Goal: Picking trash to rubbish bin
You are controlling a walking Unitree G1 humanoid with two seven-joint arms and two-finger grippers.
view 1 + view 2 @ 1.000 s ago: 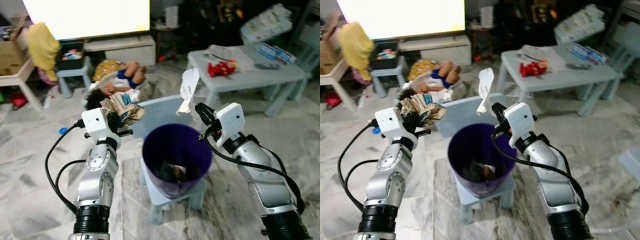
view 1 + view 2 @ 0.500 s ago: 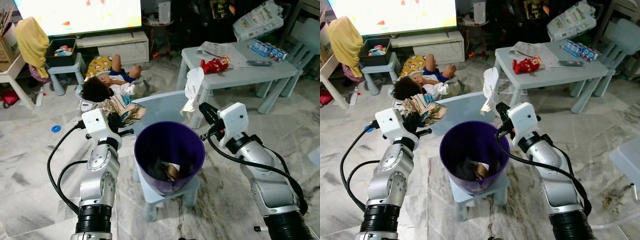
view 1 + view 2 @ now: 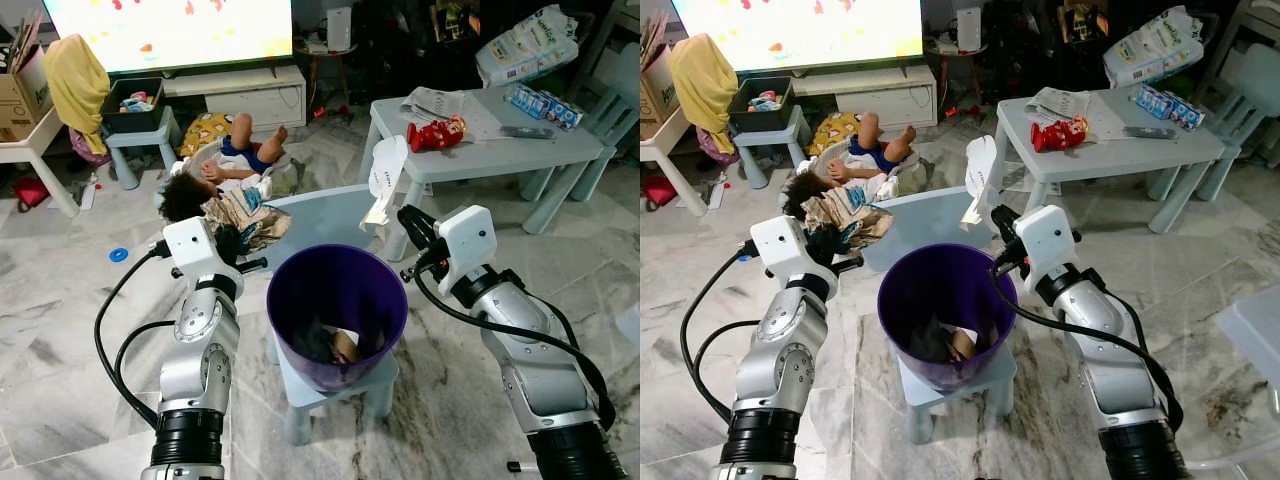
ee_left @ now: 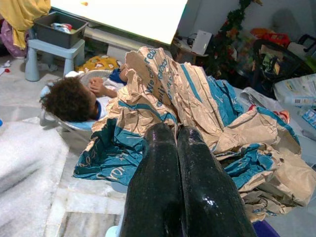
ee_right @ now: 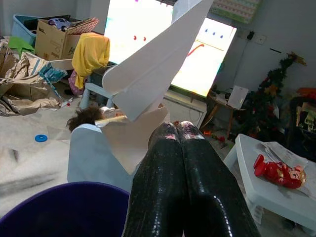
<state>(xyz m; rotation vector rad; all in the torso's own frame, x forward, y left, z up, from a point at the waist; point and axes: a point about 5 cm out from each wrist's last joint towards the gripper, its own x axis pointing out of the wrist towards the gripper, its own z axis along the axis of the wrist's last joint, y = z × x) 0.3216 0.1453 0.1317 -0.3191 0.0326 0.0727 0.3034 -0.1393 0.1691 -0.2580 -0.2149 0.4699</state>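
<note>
My arms are silver metal in rounded segments, each ending near my body in a ribbed black collar. A white, boxy housing with rounded corners sits at each wrist. Black cables run from these boxes: on my left arm they loop wide outside and return near the collar; on my right one curves along the forearm. My left gripper (image 4: 175, 148) and right gripper (image 5: 174, 133) each have two long, glossy black fingers with rounded tips and a fine speckled sheen. A small black stub juts from the left wrist box.
</note>
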